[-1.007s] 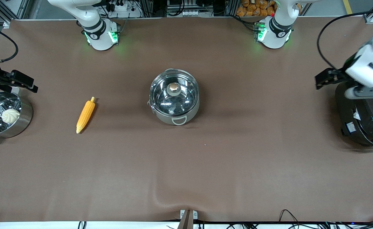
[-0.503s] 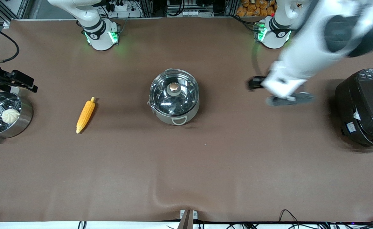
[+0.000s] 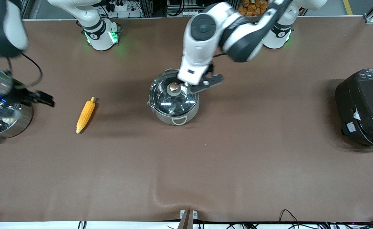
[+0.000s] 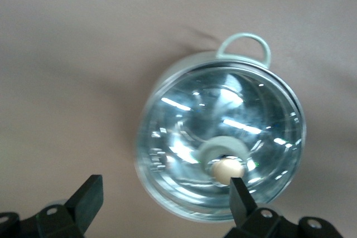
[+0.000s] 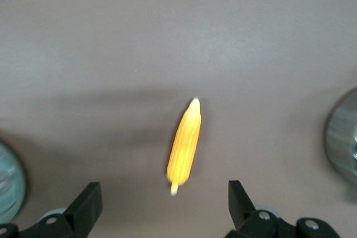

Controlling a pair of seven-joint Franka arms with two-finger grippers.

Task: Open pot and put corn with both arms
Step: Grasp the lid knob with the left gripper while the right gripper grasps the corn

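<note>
Lid still on the pot (image 3: 174,99), mid-tabletop. Left tool (image 3: 195,85) up over it, spread wide, off-centre from the knob (image 3: 173,86). Best to centre on that knob before dropping and clamping. Right tool (image 3: 30,100) released too, over the steamer (image 3: 19,122) edge; corn (image 3: 86,115) flat between steamer and pot, untouched.
</note>
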